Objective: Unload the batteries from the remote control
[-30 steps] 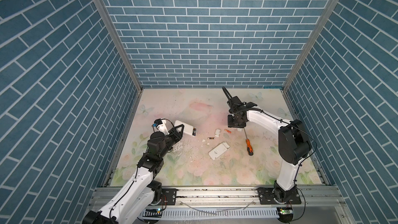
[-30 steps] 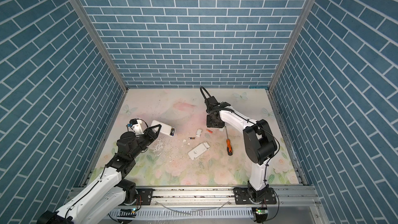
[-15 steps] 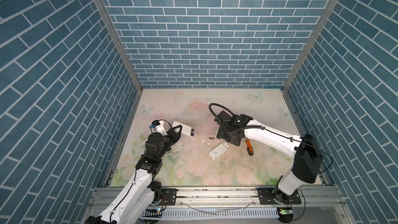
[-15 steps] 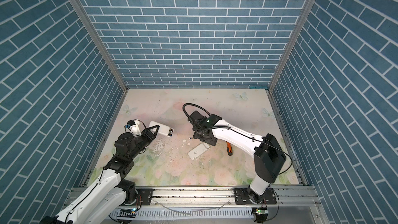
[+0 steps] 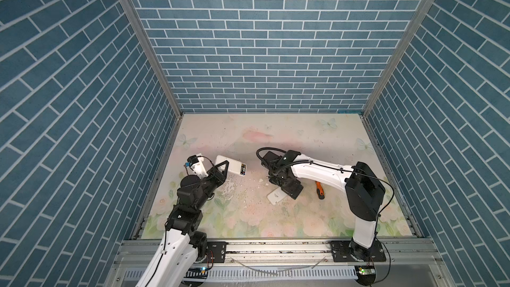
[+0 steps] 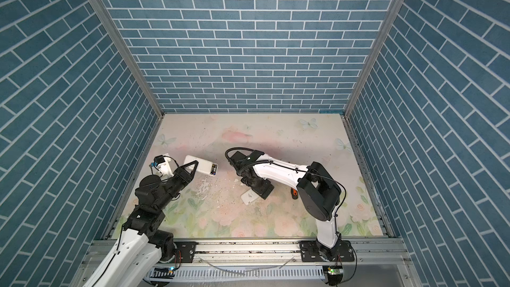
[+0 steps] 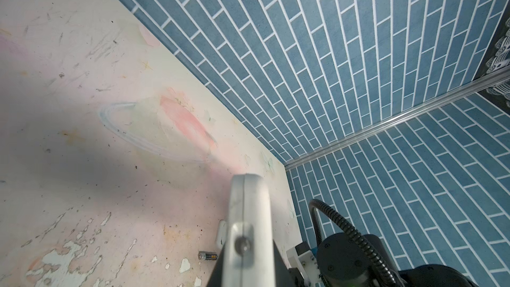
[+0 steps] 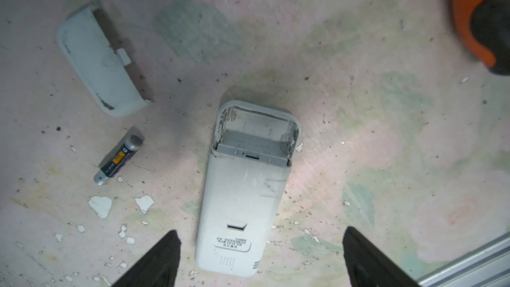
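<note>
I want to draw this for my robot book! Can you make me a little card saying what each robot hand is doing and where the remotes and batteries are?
Left fingers: shut on the held remote
Held remote: batteries showing in its open end
Right fingers: open above the table remote, holding nothing
Table remote: lying flat, battery slot open and empty
Loose battery: on the table beside the table remote
Cover: off, lying near the loose battery
Screwdriver: on the table, untouched
</note>
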